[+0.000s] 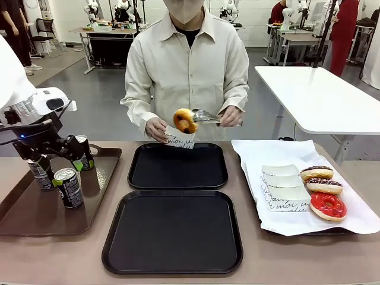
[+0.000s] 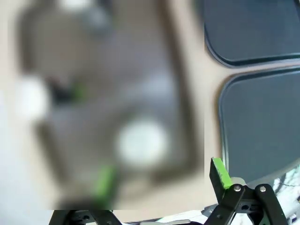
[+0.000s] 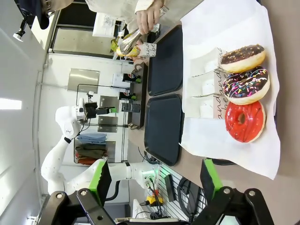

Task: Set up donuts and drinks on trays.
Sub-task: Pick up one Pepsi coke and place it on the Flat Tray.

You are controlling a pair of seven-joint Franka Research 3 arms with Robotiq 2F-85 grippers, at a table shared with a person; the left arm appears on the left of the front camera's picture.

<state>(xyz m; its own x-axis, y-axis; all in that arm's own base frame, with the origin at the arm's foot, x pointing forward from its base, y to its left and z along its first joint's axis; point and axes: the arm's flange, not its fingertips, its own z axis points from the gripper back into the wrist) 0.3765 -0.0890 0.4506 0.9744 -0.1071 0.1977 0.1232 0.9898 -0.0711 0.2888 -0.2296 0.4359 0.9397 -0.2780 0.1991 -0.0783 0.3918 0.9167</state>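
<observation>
At the far left of the table [image 1: 77,261], the long brown tray [image 1: 27,214] carries three upright cans [image 1: 68,187]. The left gripper [image 1: 50,155] hangs low over them with its jaws spread as wide as they go and nothing in them. One can stands right under it, roughly between the fingers, though I cannot tell whether either finger touches it. The second can sits just beside it, toward the middle of the table, and the third is a little farther back. Each can's long axis is vertical, so I judge a grasp would close on it from the sides. The left arm is plainly the nearer one for the drinks. Next come the two black trays, the near tray [image 1: 172,231] and the far tray [image 1: 177,166], both bare and lying to the robot's right of the cans. Beyond the far tray the person holds a golden donut [image 1: 185,120] in tongs [image 1: 205,117] with one hand [image 1: 228,116]. The other hand [image 1: 155,127] holds a paper sleeve [image 1: 180,139] open under it, above that tray's back edge. To the right, the white paper [image 1: 267,151] bears empty sleeves [image 1: 282,190] and three more donuts [image 1: 324,185]: chocolate, sprinkled and red-iced. The right gripper [image 3: 154,180] is wide open and empty, well apart from them.
</observation>
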